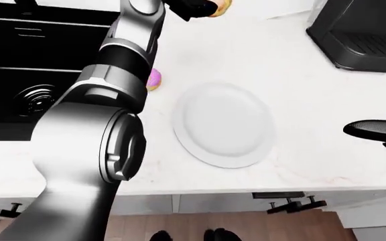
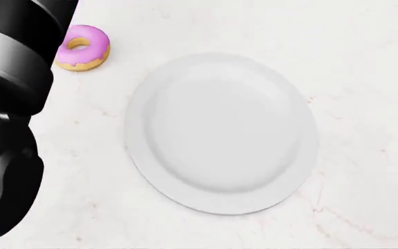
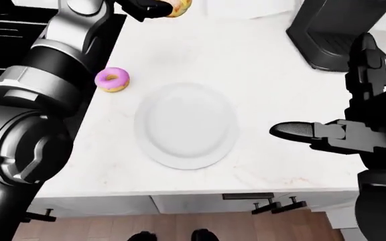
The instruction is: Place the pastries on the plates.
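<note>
Nearest you, at the bottom of both eye views, lie the wooden floor and the drawer fronts with dark handles under the edge of the white marble table.

On the table, at mid-view, sits the empty white plate; nothing rests on it. Your right hand hovers just right of the plate, its fingers spread and holding nothing.

Up and to the left of the plate lies a pink-frosted doughnut, flat on the table, near the plate's rim but apart from it.

Left of the table runs a black stove, largely hidden by your left arm, which reaches across toward the top of the views. There your left hand has its fingers closed round a second pastry, pale with a pinkish edge; the frame edge cuts it off, so its kind cannot be told. At top right stands a dark coffee machine.

The step in hand appears to be carrying the gripped pastry to a plate. The next move calls for you to draw the left hand down over the plate's centre, lower it, and release. The doughnut on the table would then remain; only one plate shows here.
</note>
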You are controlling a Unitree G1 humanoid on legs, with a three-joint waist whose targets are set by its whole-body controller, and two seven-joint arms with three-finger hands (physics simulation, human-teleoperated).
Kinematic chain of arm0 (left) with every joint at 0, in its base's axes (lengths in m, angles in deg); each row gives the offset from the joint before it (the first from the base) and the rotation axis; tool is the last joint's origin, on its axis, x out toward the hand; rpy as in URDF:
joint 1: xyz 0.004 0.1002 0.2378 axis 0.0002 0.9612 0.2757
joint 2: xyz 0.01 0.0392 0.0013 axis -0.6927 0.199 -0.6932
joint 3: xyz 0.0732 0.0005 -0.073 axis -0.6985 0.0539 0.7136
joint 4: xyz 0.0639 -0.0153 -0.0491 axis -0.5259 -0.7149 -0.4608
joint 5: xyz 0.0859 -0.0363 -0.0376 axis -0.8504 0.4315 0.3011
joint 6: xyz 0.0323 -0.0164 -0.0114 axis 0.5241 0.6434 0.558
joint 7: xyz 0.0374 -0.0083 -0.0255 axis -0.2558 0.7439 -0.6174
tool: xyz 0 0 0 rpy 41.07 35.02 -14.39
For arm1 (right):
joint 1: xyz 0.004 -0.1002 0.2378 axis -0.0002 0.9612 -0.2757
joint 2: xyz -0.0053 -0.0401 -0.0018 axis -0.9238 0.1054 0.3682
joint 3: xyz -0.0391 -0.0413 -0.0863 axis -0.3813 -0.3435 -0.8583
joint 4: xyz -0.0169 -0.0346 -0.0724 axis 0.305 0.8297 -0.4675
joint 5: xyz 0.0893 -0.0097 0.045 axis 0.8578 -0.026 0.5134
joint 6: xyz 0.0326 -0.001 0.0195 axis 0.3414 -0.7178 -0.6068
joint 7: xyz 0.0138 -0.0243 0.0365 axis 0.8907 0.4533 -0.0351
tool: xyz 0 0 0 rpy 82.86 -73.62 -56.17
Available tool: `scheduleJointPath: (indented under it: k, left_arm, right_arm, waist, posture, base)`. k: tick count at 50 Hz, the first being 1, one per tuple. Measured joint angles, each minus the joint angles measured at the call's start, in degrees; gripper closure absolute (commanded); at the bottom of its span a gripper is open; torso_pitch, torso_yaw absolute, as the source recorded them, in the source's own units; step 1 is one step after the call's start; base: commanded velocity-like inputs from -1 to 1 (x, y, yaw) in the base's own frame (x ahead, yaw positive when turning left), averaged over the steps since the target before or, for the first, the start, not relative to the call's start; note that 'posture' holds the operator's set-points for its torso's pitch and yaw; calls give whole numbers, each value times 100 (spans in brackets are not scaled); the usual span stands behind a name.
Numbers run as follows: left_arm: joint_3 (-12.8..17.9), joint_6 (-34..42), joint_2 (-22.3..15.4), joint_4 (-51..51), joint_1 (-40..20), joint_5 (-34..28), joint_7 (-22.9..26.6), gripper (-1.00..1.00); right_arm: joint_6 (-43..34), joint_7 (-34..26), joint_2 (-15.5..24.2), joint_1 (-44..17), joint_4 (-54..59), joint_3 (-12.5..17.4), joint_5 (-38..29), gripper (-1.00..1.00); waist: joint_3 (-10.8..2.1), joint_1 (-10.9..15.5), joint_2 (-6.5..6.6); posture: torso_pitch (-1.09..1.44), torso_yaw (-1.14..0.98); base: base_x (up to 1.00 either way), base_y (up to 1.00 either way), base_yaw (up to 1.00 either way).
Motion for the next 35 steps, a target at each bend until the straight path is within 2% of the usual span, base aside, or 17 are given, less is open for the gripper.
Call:
scheduleJointPath:
  k: [5,18,22,35]
  left_arm:
    - [-74,-18,-3,29,-1,79,127,100]
    - [-219,-51,-12,96,-38,234,385,100]
    - [-255,-4,-50,163,-24,311,633,100]
    - [-400,235,-129,321,60,832,1567,100]
  right_arm:
    - [27,-61,-107,-4,8,-168,-161,-100]
    - [-52,-132,-275,-111,-24,-310,-416,-100]
    - [-47,-178,-302,-75,-31,-267,-465,-100]
    - [-94,-225,-237,-159,47,-251,-457,-100]
  waist:
    - [-220,0,4]
    - [-716,-19,22]
    - [-767,-20,25]
    - [-755,-13,12]
  posture:
    - [17,0]
    - [7,0]
    - [7,0]
    - [7,0]
  base:
    - [0,0,0]
    - [0,0,0]
    - [0,0,0]
    - [0,0,0]
